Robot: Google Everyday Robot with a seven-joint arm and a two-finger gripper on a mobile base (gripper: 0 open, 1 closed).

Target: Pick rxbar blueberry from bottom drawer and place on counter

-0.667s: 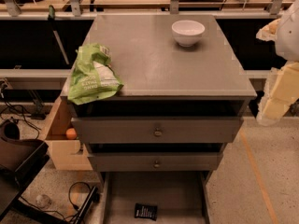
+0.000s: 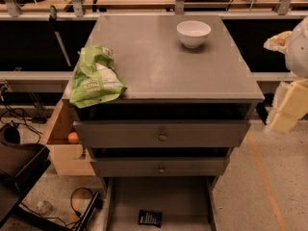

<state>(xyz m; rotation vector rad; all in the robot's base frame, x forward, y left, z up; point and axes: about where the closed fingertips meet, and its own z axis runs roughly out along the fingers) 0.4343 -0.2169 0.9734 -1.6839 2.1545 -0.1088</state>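
The rxbar blueberry is a small dark wrapper lying flat near the front of the open bottom drawer, at the bottom of the camera view. The counter is the grey top of the cabinet. My gripper shows as pale cream parts at the right edge, beside the cabinet above the height of the counter. It is well above and to the right of the bar and touches nothing.
A white bowl stands at the back of the counter and a green and white snack bag hangs over its left front corner. The two upper drawers are slightly open. A wooden box with an orange ball stands left of the cabinet, with cables on the floor.
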